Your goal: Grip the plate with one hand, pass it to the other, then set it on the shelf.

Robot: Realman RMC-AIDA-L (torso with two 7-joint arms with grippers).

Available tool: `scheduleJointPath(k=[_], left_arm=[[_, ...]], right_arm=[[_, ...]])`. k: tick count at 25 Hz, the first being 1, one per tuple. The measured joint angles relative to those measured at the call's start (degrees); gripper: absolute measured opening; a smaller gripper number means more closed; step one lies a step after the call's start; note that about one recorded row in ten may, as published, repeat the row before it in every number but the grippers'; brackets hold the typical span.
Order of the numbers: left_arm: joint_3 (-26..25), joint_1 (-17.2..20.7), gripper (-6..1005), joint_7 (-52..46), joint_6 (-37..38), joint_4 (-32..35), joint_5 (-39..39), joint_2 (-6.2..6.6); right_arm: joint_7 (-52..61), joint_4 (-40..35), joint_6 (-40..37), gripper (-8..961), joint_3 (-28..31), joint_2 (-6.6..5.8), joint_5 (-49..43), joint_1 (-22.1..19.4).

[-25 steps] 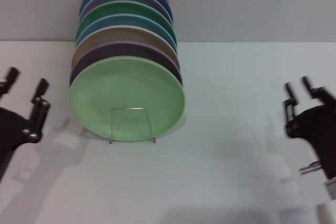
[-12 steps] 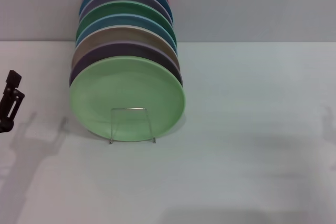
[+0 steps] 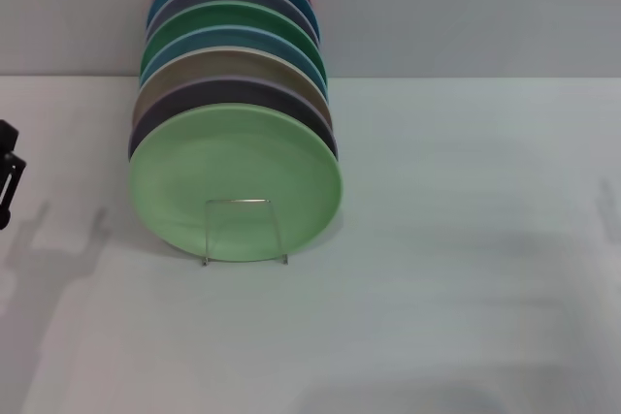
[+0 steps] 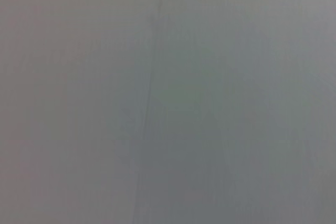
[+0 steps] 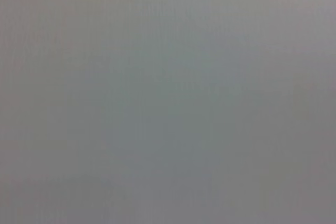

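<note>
The light pastel-green plate (image 3: 236,167) stands upright at the front of a row of plates in the silver wire rack (image 3: 243,230), whose rectangular front loop crosses its lower face. Only a dark tip of my left gripper (image 3: 8,176) shows at the far left edge of the head view, well apart from the plate. My right gripper is out of view. Both wrist views show only plain grey.
Behind the light green plate stand several other plates (image 3: 233,41): dark purple, tan, blue, darker green, lavender, blue and red. The rack stands on a white table (image 3: 437,239) before a grey wall.
Both arms have drawn back outward. The right gripper left the head view; the left gripper slid to the left edge. The plates have not moved.
</note>
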Motion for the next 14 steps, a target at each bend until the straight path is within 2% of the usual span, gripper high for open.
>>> scheduleJointPath(k=[7, 14], left_arm=[[-2.6, -1.3, 753, 0.1, -2.8, 0.0, 0.0, 0.01], [-6.2, -2.3, 752, 0.1, -6.0, -0.1, -0.1, -0.07]], right_arm=[[0.3, -1.3, 4.3, 676, 2.9, 0.06, 0.0, 2.5], [0.1, -1.9, 4.7, 679, 3.9, -0.05, 0.0, 4.9]])
